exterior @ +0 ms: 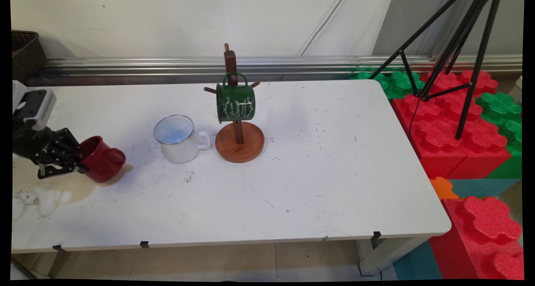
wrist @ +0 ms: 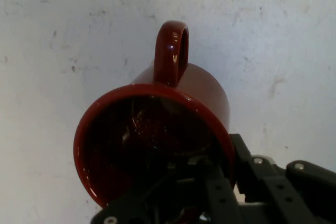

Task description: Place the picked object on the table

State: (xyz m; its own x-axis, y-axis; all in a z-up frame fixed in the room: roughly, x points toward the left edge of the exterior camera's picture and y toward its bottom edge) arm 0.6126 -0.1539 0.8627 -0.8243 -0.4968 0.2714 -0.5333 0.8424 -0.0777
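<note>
Three mugs | pincer (exterior: 77, 160) clamped on red mug's (exterior: 101, 159) rim, tilted, near tabletop's (exterior: 334, 173) left edge | judged rigid, glossy, slippery, chippable; rim grip suits | white mug (exterior: 177, 139), rack-hung green mug (exterior: 235, 102) mid-tabletop

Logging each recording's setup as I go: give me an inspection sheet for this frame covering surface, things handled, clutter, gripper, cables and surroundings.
Surface: white table, scuffed, with a yellowish shadow near its left end.
Things handled: glossy dark red ceramic mug, tilted in the gripper, mouth toward the hand camera, handle pointing away from the fingers.
Clutter: white enamel mug upright, beside the wooden mug tree; green enamel mug hanging on a peg of the tree.
Gripper: black two-finger gripper, shut on the red mug's rim, one finger inside, one outside.
Cables: one white cable on the wall; nothing seen on the arm.
Surroundings: black tripod, red and green foam blocks, wicker basket.
</note>
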